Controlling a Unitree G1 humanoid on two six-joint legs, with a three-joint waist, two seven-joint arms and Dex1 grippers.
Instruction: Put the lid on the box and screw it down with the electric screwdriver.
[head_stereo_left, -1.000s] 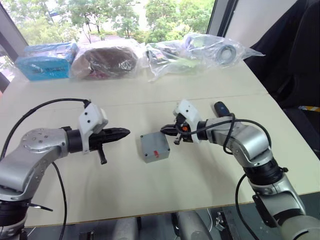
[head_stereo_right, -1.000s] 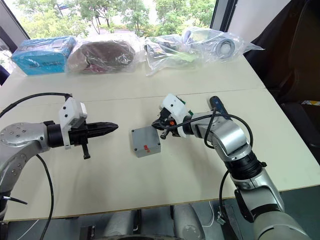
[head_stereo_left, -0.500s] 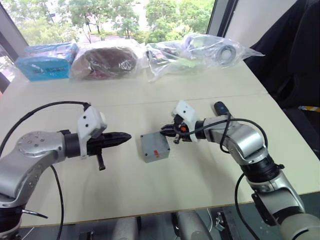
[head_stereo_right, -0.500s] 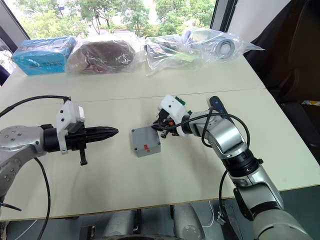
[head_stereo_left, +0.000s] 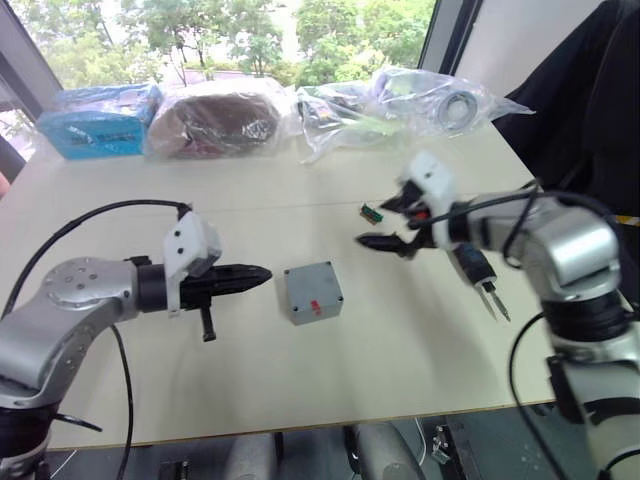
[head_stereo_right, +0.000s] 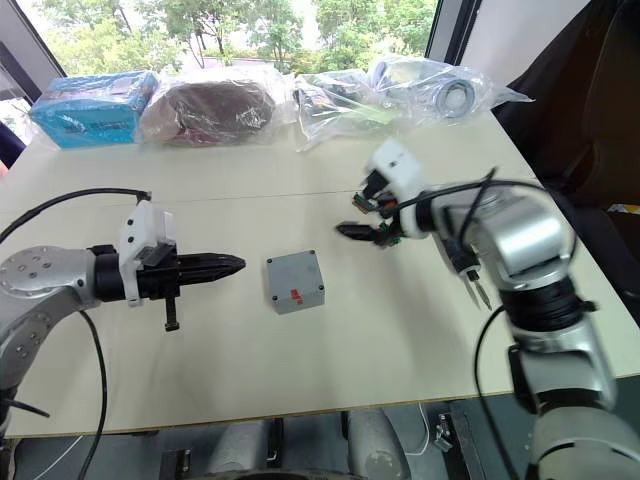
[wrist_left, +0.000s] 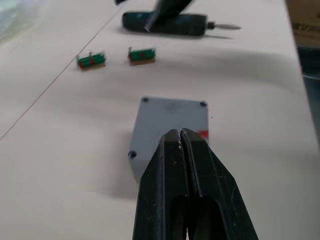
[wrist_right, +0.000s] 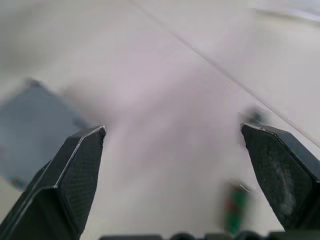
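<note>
The grey box (head_stereo_left: 312, 292) rests mid-table with the flat lid (wrist_left: 172, 117) lying on top of it, small holes at its corners and a red mark on one side. My left gripper (head_stereo_left: 258, 273) is shut and empty, its tip pointing at the box's left edge from just short of it. My right gripper (head_stereo_left: 372, 224) hangs open and empty above the table, to the right of the box and farther back. The dark electric screwdriver (head_stereo_left: 470, 265) lies on the table under my right arm, its metal bit (head_stereo_left: 495, 300) towards the front edge.
Two small green-and-red pieces (wrist_left: 91, 60) (wrist_left: 141, 55) lie on the table between the box and the screwdriver. Along the back edge lie several clear bags (head_stereo_left: 400, 95), a dark bagged bundle (head_stereo_left: 215, 120) and a blue package (head_stereo_left: 95, 120).
My right gripper has opened and pulled up and to the right, away from the box's right corner. The screwdriver now shows beneath that arm. The left gripper has edged slightly towards the box.
</note>
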